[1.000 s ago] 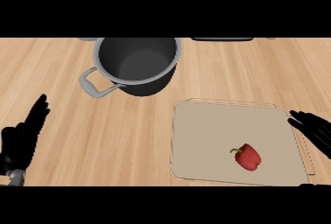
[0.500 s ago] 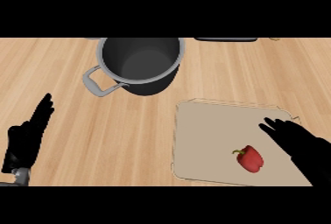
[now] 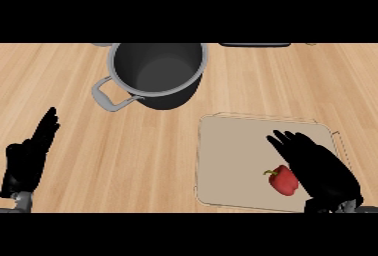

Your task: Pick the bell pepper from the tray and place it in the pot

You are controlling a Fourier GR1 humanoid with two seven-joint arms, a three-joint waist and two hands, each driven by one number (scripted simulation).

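A red bell pepper (image 3: pixel 282 182) with a green stem lies on the beige tray (image 3: pixel 232 160) at the lower right. My right hand (image 3: pixel 319 170) hovers over the tray with its fingers straight, covering the pepper's right side; it is open and holds nothing. A grey pot (image 3: pixel 156 71) with a loop handle stands at the top centre, and nothing shows inside it. My left hand (image 3: pixel 29 157) rests open at the lower left edge, fingers up, far from both.
The wooden counter (image 3: pixel 111 145) spreads between pot and tray. A dark flat object (image 3: pixel 255 45) shows at the top edge right of the pot.
My right hand has moved leftward from the tray's right edge over the tray until it overlaps the pepper. The left hand, pepper and pot have kept their places.
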